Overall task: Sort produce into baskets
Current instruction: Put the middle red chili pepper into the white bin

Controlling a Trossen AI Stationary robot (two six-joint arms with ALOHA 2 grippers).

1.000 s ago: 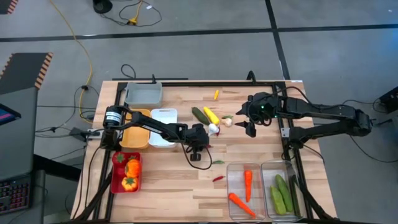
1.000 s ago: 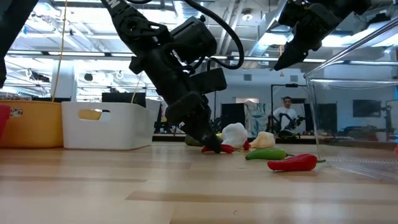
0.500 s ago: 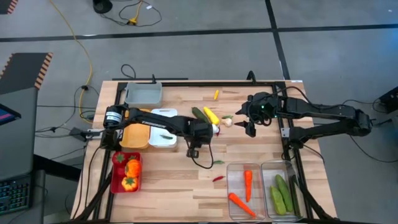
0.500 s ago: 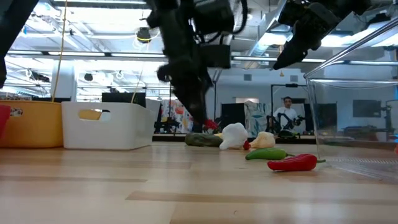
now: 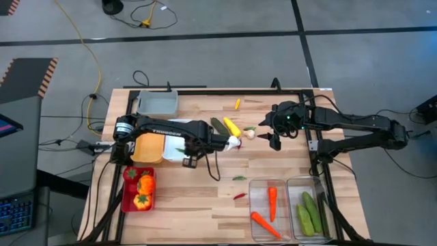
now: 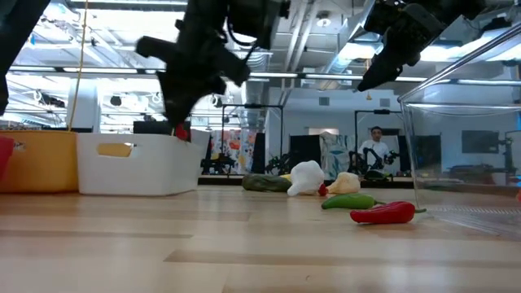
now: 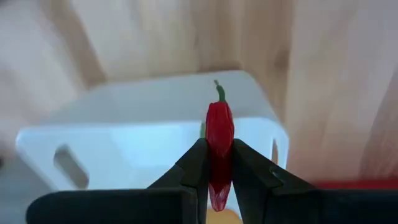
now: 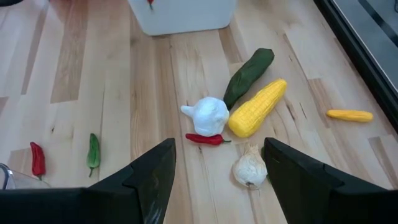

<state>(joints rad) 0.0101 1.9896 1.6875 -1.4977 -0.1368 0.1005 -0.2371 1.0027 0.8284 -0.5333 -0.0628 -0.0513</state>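
My left gripper is shut on a small red chili above the white basket, which also shows in the left wrist view. In the low view the chili hangs under the gripper, above the white basket. My right gripper is open and empty, raised over the table's far right part. Below it, on the table, lie a white garlic, a yellow corn, a dark green cucumber, another red chili and a second garlic. My left gripper pinches the red chili between its two fingers, on the body below the green stem. The fingers point down from above and lie along the chili. Its stem end sticks out past the fingertips. The chili is lifted clear, over the white basket.
A grey basket, a yellow basket and a red basket with orange peppers stand at the left. Two clear baskets at the near right hold carrots and cucumbers. A green chili and a red chili lie loose.
My left gripper has lifted the red chili off the table beside the garlic and carried it up and toward the table's left edge, to above the white basket. The chili has stayed between the shut fingers.
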